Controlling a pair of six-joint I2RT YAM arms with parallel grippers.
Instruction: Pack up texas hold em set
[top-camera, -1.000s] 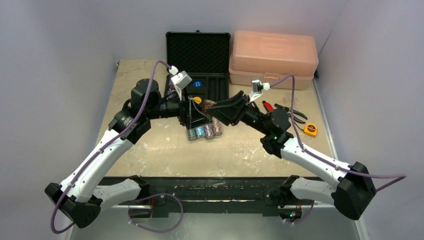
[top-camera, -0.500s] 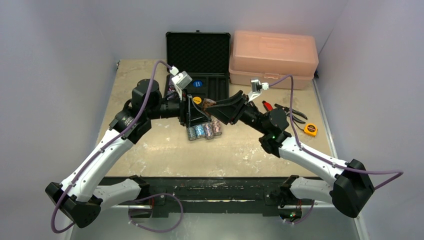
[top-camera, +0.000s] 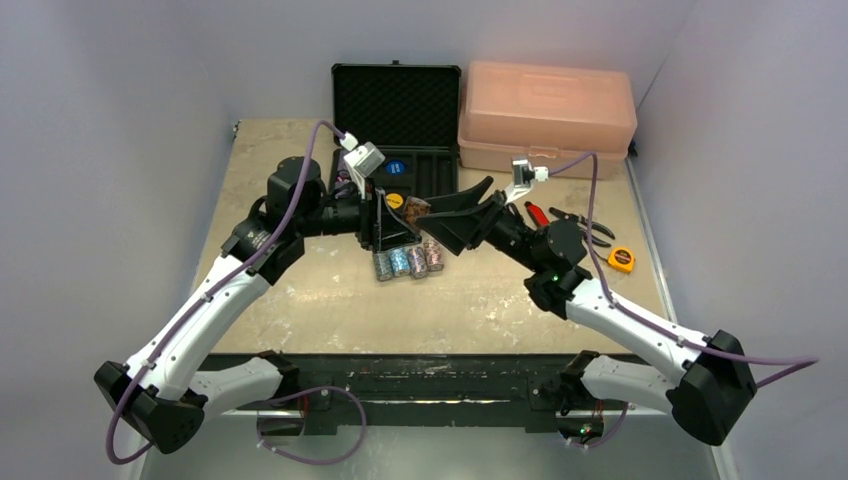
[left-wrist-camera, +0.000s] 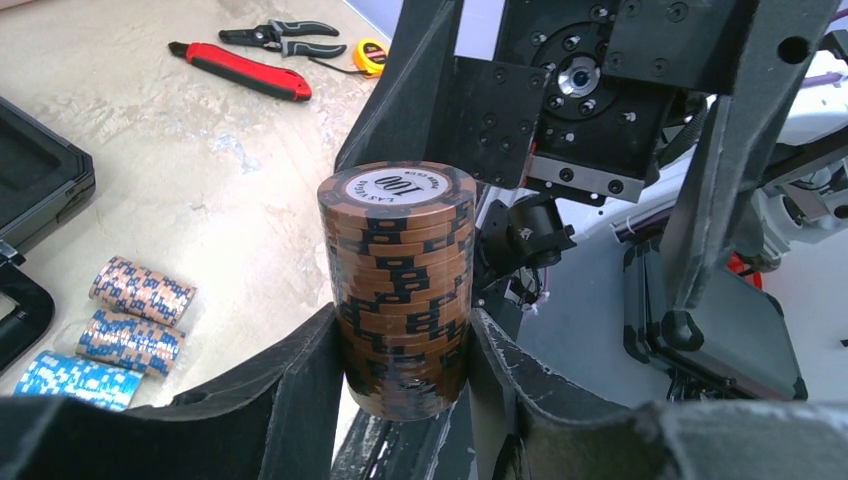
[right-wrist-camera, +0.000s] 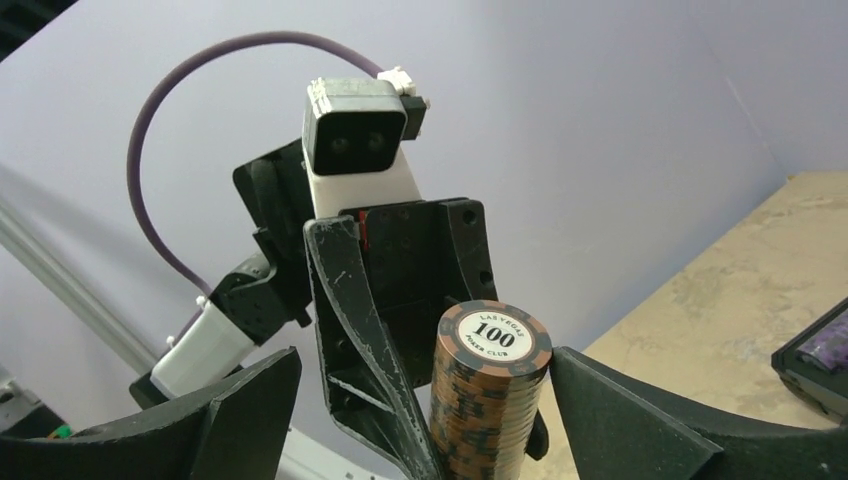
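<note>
Left claw grips an upright chip stack between the right claw's wide-open fingers, toward the worktop's far edge.

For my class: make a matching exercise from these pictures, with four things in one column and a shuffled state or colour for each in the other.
Things:
1. brown chip stack
2. black case
3. pink toolbox
4. tape measure

States:
A. lid shut
B. gripped in the left hand
C. yellow
D. lid open

Pairs: 1-B, 2-D, 3-A, 4-C
</note>
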